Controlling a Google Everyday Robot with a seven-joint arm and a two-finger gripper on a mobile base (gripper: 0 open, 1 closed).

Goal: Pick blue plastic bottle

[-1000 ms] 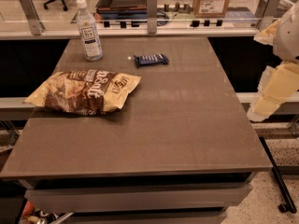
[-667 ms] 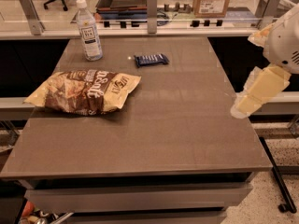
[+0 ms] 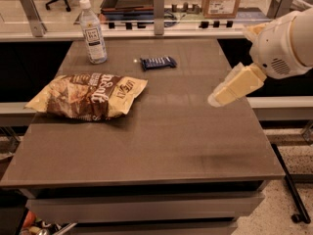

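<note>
Whether the gripper is open or closed cannot be told from this angle; nothing is held in it. On the brown table three items are counted, one of each. One brown chip bag is laid flat near the left edge. One blue plastic bottle, clear with a white cap and a white label, is stood upright at the far left corner, behind the bag and apart from it. One dark-blue snack bar is placed to the right of the bottle, near the far middle. At the right, one white arm is seen, with its cream-coloured gripper angled down and to the left, hung above the table's right edge and well apart from the bottle. Compared with the earlier views, the gripper is found further in over the table's right side, while the bag, bottle and bar are left where they were.
</note>
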